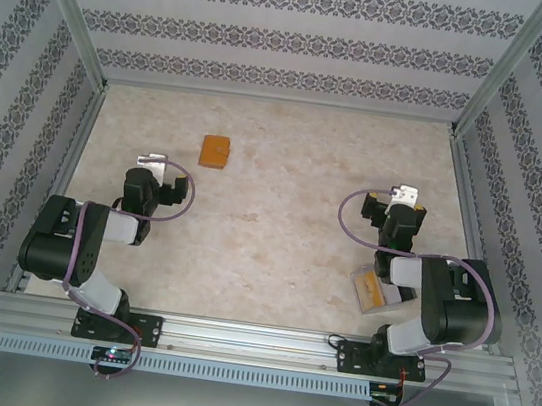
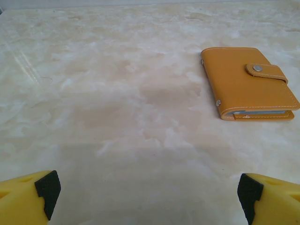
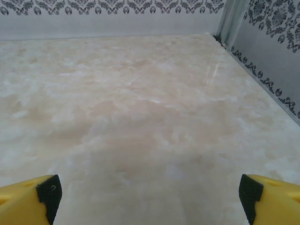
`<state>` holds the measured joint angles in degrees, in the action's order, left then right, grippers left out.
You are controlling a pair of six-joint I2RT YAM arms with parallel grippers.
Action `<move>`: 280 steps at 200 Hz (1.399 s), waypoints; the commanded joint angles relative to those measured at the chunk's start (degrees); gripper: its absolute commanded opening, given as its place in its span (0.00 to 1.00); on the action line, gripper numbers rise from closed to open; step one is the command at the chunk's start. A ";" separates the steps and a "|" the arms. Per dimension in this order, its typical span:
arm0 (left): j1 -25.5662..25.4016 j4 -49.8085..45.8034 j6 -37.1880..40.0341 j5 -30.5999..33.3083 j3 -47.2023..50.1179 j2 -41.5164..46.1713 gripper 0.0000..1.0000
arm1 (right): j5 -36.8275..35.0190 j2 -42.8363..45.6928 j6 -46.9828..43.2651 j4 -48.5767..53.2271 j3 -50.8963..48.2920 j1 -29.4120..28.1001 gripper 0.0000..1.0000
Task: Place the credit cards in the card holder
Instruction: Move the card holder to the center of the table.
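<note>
Now: both end effectors spread, card holder shut on the far left of the table

Seen from above, the card holder (image 1: 217, 150) lies flat on the pale marbled table (image 1: 275, 244), left of the middle and nearer the far edge than the near one. It is folded shut. From the left wrist camera its clasp tab (image 2: 266, 71) is seen strapped across the top face with a metal snap, and a grey-blue strip of the inside shows along the edge that faces the camera.

The left end effector (image 1: 153, 161) hangs over the left half of the table, near the card holder but apart from it, on the side towards the near left corner. Its yellow fingers (image 2: 28, 199) with their black pads stand wide apart with nothing but bare table between them; the card holder sits ahead and to their right.

The right end effector (image 1: 406, 195) is over the right half of the table, close to the right edge and about midway along it. Its jaws are likewise spread wide, holding nothing, and point towards the far right corner, where the patterned walls (image 3: 117, 7) meet.

A clear plastic box (image 1: 380, 291) lies by the near right corner, partly hidden under the right arm. An orange-yellow credit card (image 1: 370, 286) shows through it. Whether more cards lie there I cannot tell.
</note>
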<state>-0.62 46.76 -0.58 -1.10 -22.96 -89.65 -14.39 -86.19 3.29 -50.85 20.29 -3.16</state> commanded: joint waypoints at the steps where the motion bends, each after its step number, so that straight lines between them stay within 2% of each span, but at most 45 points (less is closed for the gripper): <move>1: 0.62 0.25 0.67 -0.57 -1.01 0.22 0.99 | 2.39 -0.17 -1.07 -1.97 0.89 -0.17 0.98; 125: 0.62 1.07 0.67 -0.90 -0.50 0.45 0.99 | 6.38 0.07 -2.75 -2.13 0.63 -0.26 0.98; 143: 0.67 3.45 0.55 -0.67 1.73 2.56 0.99 | 6.53 0.49 -2.59 -1.36 1.15 -0.17 0.98; 158: 0.67 3.43 -0.53 1.77 3.30 6.17 0.99 | 3.66 3.98 -1.92 0.10 0.55 -0.35 0.98; 166: 0.69 0.47 -1.03 2.47 3.33 9.18 0.99 | 1.06 7.96 -0.94 6.02 1.54 -0.81 0.98; 180: 0.68 -10.87 -3.73 3.00 0.99 16.02 0.99 | -0.20 15.72 5.55 33.31 9.51 -0.57 0.98; 191: 0.63 -23.05 -7.85 3.65 -2.59 21.44 0.99 | -0.31 18.51 11.62 49.39 15.64 -0.45 0.98; 203: 0.68 -32.99 -11.79 3.78 -5.94 26.11 0.99 | 1.24 20.15 17.50 63.28 21.30 -0.45 0.98; 215: 0.64 -40.95 -16.26 4.79 -8.35 29.81 0.99 | 3.16 20.86 23.03 72.75 25.13 -0.35 0.98; 225: 0.65 -43.31 -17.79 4.88 -8.81 32.57 0.99 | 8.65 21.55 23.42 75.22 25.83 -0.29 0.98; 233: 0.64 -44.34 -19.73 3.89 -8.56 34.27 0.99 | 15.65 22.22 23.92 73.92 24.69 -0.19 0.98; 239: 0.67 -43.89 -20.79 1.83 -8.28 35.39 0.99 | 21.92 22.73 23.97 72.96 23.97 -0.27 0.98; 249: 0.65 -42.37 -20.98 -4.07 -8.62 35.49 0.99 | 27.21 23.22 25.37 72.16 23.55 -0.54 0.98; 266: 0.65 -44.14 -21.30 -13.06 -13.02 31.37 0.99 | 32.60 22.68 28.79 67.98 22.85 -4.39 0.95; 280: 0.63 -48.07 -21.59 -16.90 -19.34 24.17 0.99 | 31.08 19.64 28.74 68.72 25.49 -9.70 0.95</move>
<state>-0.62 7.53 -18.65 -6.87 -34.30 -56.99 8.38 -63.48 27.51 14.74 43.97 -6.33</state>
